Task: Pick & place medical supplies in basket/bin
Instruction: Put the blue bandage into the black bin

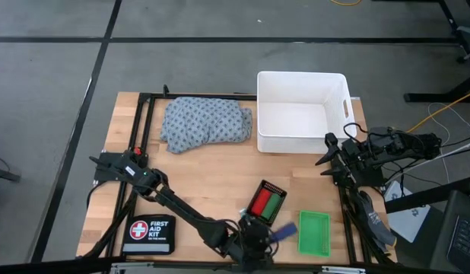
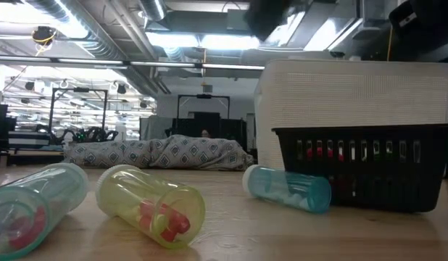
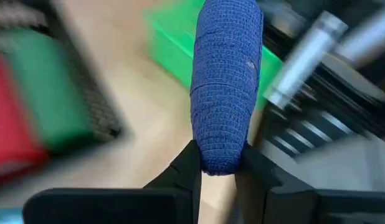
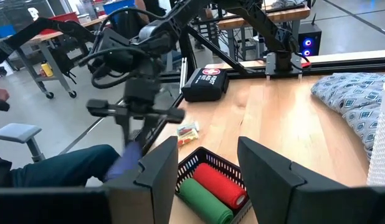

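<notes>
A blue roll (image 3: 225, 81) is held by my left gripper (image 1: 265, 231), which is shut on it near the table's front edge, between the black mesh tray (image 1: 267, 202) and the green tray (image 1: 313, 232). A red roll (image 4: 220, 183) and a green roll (image 4: 202, 200) lie in the mesh tray. The blue-grey dotted cloth (image 1: 206, 122) lies heaped at the far left, beside the white tub (image 1: 302, 111). A tiny pale packet (image 4: 187, 132) lies on the table. My right gripper (image 1: 328, 152) waits open at the right edge, with nothing between its fingers. My left gripper pinches one end of the blue roll (image 3: 220, 155) between its two fingers (image 3: 186, 169). The roll sticks out ahead of the fingers, along them. It is lifted clear of the table, over the gap between the mesh tray and the green tray.
A black pouch lettered FIRST AID KIT (image 1: 147, 234) lies at the front left. In the low view three clear plastic tubes (image 2: 151, 206) lie on the table close to the camera. Bare wood shows between the cloth and the trays.
</notes>
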Controlling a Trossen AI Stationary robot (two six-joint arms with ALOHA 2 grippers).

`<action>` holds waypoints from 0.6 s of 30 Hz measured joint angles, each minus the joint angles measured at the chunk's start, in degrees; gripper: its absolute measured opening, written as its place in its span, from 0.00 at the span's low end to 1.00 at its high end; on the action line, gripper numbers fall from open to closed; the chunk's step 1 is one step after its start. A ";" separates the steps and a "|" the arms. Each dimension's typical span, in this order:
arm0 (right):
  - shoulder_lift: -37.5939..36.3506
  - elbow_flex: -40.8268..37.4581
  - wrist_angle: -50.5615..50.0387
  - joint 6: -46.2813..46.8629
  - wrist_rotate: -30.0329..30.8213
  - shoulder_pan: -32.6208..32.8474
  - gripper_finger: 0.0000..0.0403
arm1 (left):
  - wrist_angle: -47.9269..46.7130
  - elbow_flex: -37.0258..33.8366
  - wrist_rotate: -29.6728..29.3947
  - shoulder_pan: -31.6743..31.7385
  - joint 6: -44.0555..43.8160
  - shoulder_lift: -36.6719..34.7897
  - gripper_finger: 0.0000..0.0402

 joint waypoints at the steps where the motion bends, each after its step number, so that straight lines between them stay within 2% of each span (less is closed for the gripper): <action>1: 0.00 0.00 0.00 0.23 0.00 -0.02 0.41 | -2.06 0.48 -2.59 0.18 -1.44 0.00 0.15; 4: 0.00 0.00 0.00 0.81 0.00 0.00 0.41 | -7.19 0.65 -7.63 0.64 -5.48 -0.02 0.15; 11: 0.00 0.00 0.00 0.82 0.00 0.00 0.41 | -19.56 0.54 -9.10 2.18 -13.98 0.02 0.15; 18: 0.00 0.00 0.00 0.82 -0.02 0.00 0.41 | -19.96 0.52 -8.53 3.47 -13.71 0.07 0.15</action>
